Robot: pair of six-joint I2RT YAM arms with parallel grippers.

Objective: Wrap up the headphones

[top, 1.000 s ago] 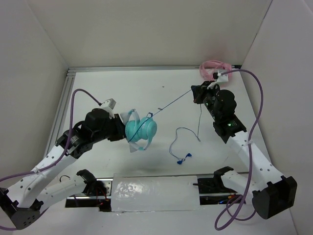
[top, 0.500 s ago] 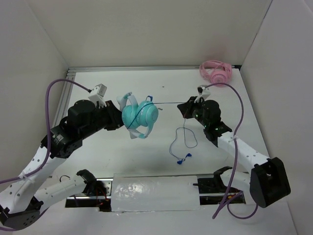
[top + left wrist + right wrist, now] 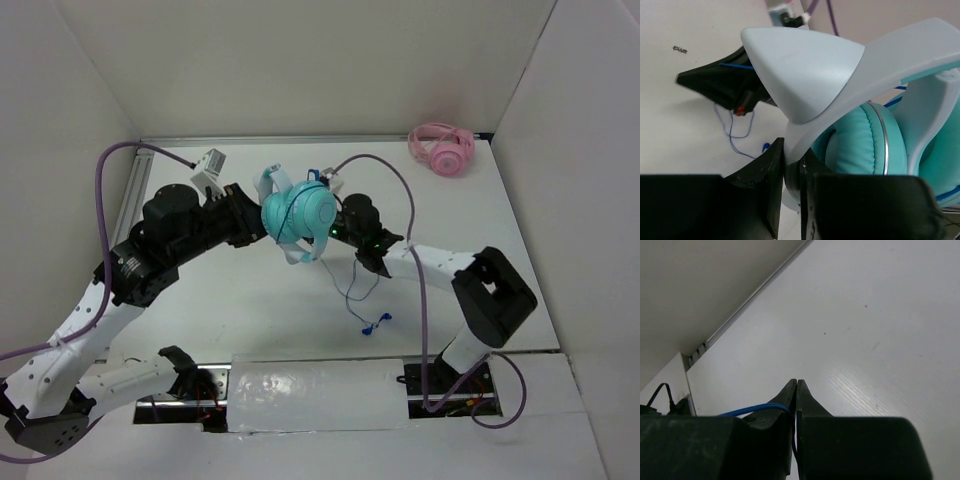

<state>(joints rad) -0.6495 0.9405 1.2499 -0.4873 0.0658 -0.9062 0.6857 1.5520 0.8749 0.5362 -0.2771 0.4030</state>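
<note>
Left wrist view shows left gripper pinching the headphones by the headband, aloft like a spool, while right gripper, close beside, nips the cable for winding.

No readable text, label or number shows in any view.
</note>
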